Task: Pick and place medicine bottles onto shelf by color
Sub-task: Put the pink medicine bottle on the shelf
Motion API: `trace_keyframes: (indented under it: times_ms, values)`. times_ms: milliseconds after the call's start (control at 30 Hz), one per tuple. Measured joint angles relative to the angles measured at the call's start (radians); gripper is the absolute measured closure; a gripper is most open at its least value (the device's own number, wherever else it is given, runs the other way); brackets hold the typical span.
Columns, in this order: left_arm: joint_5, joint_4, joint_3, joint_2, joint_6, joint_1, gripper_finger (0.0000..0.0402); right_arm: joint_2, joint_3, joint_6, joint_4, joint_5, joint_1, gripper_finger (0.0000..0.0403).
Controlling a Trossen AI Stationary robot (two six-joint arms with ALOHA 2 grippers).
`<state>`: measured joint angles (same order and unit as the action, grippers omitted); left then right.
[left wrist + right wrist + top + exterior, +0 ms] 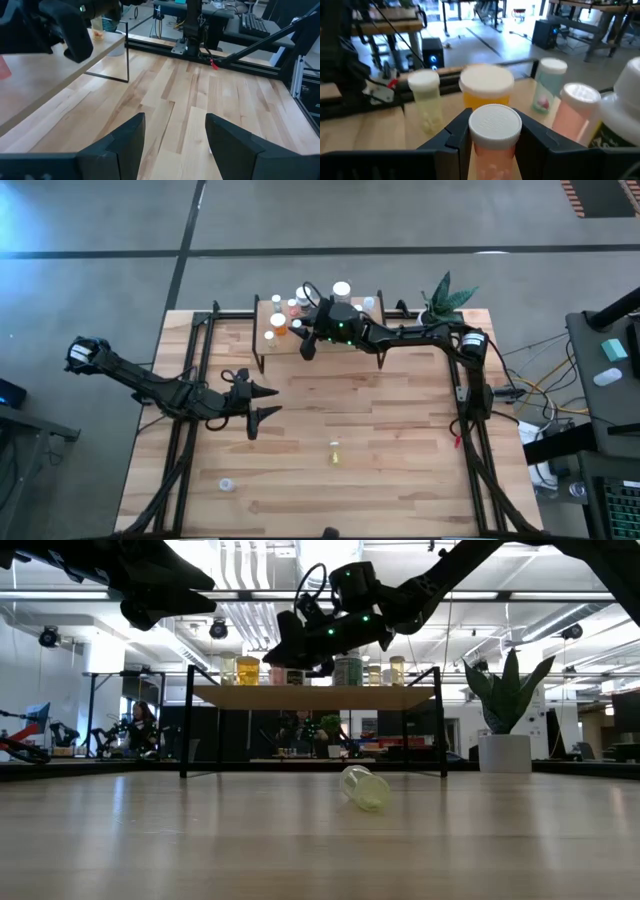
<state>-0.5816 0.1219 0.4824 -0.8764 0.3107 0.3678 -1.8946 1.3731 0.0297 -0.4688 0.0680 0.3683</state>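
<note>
The shelf (pixel 310 697) stands at the table's far middle with several medicine bottles upright on it: a yellow one (pixel 426 102), an orange one (pixel 486 90), a clear one (pixel 549 87), a pink one (pixel 576 115) and a large white one (pixel 625 112). My right gripper (pixel 495 147) reaches level over the shelf's left part (pixel 308 345) and is shut on a pale orange bottle with a white cap (pixel 495 122). A yellowish bottle (pixel 365 787) lies on its side on the table's middle. My left gripper (pixel 266 404) hovers open over the table's left half, holding nothing. My right gripper pinches the pale orange bottle between its two fingers (pixel 456 135), on opposite sides of the body just under the cap (pixel 479 147). The fingers come level from the table's right side. The bottle is upright; whether its base rests on the shelf, I cannot tell.
A potted green plant (pixel 447 298) stands at the far right corner beside the shelf. A small white piece (pixel 227 483) lies near the front left. Black frame rails (pixel 470 450) run along both table sides. Bare planks (pixel 175 90) lie between the shelf and the near edge.
</note>
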Motion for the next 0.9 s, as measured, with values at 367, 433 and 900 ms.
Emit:
trace_keyframes:
  times_ms: [367, 433, 900]
  values:
    - [0.001, 0.000, 0.000, 0.000, -0.001, 0.000, 0.0210, 0.000, 0.000, 0.016, 0.038, -0.017, 0.002, 0.0293]
    - [0.002, 0.000, 0.000, 0.000, -0.001, 0.000, 0.0210, 0.000, 0.000, 0.011, 0.049, -0.017, 0.004, 0.0293]
    - [0.002, 0.001, 0.000, 0.000, -0.001, 0.000, 0.0210, 0.000, 0.000, -0.015, 0.071, -0.018, 0.005, 0.0218]
